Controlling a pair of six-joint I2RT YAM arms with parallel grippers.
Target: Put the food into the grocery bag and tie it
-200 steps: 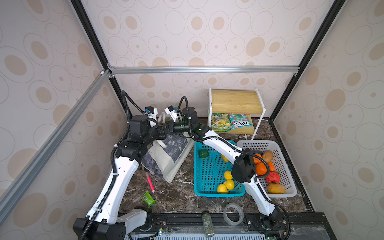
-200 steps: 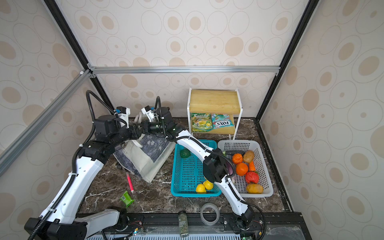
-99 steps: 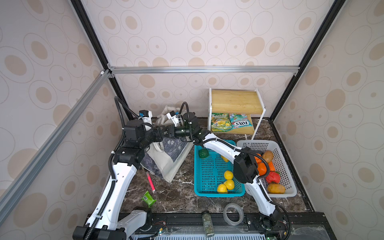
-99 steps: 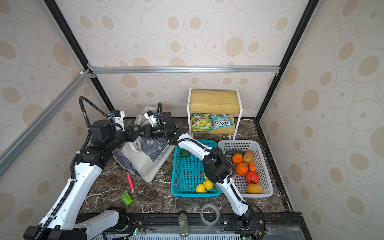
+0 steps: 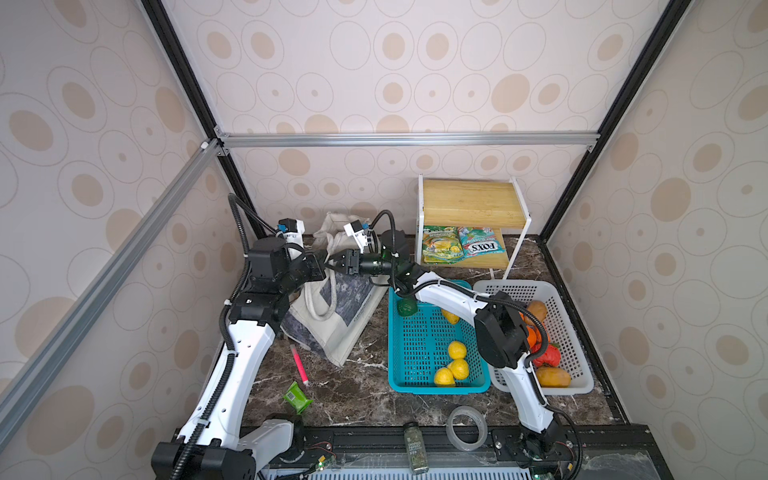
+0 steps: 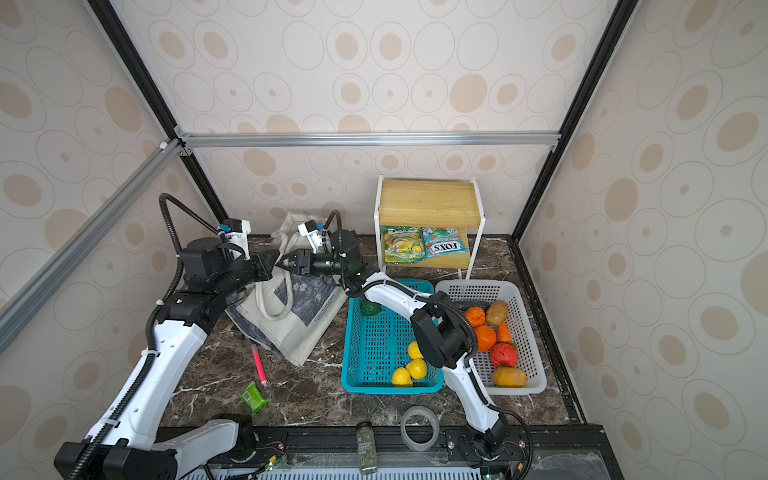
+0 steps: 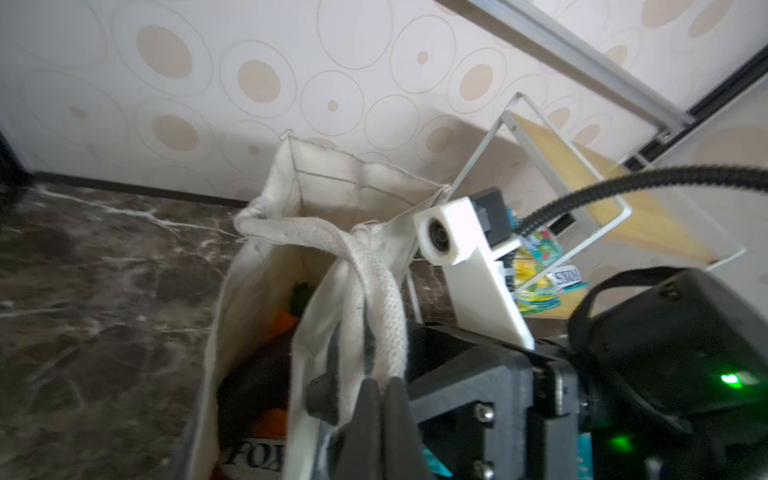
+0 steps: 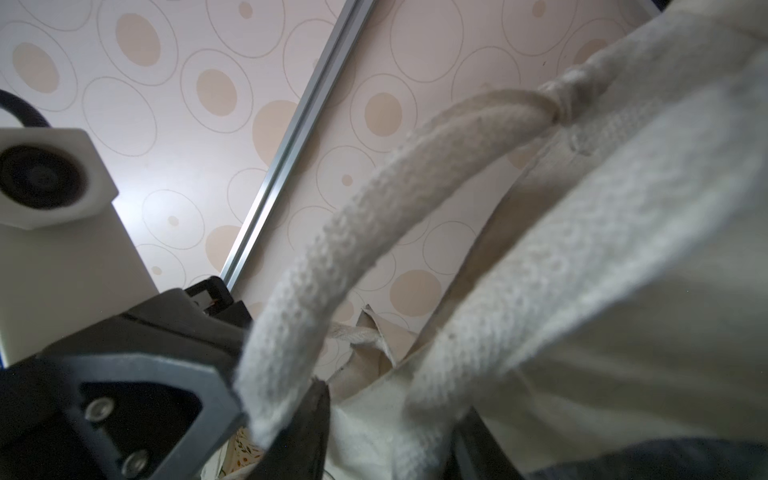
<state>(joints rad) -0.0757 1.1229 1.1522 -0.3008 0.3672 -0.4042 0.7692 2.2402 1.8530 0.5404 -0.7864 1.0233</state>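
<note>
Pinching one strap [image 7: 384, 316] in closed jaws, the left gripper [image 7: 380, 384] holds the bag [image 5: 345, 307] at the back left of the table [image 5: 365, 399]; the right gripper [image 5: 330, 263] gapes open beside it. That thin pinch could slip, letting the bag slump and spill the food [image 7: 282, 322] inside it.

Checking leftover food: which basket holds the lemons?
The teal basket, beside the grocery bag; lemons lie at its near end. The white basket has none.
</note>
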